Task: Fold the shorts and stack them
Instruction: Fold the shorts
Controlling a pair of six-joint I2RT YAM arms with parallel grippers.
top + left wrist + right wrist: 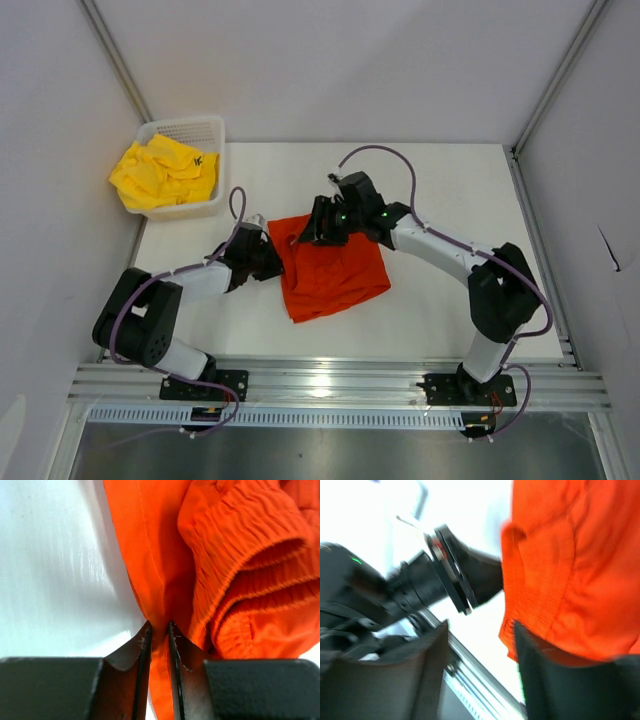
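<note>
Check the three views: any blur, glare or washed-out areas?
Top external: sharp and evenly lit, slight glare on the front rail. Left wrist: orange shorts crisp, table beside them washed out with streaky glare. Right wrist: motion-blurred throughout, background blown out white.

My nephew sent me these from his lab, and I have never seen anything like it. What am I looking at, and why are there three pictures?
These are two robot arms bolted to the near edge of a white table, each ending in a two-finger gripper. The wide picture comes from a camera fixed above and behind them. The other two come from small cameras on the wrists, so you see each arm's own dark fingers up close. On the table lie orange-red shorts. In a white basket at the far left corner sit crumpled yellow shorts. The left gripper pinches a fold at the edge of the orange-red shorts. The right gripper has its fingers apart, with cloth against one of them. That picture is blurred, but it seems to hold nothing.
</note>
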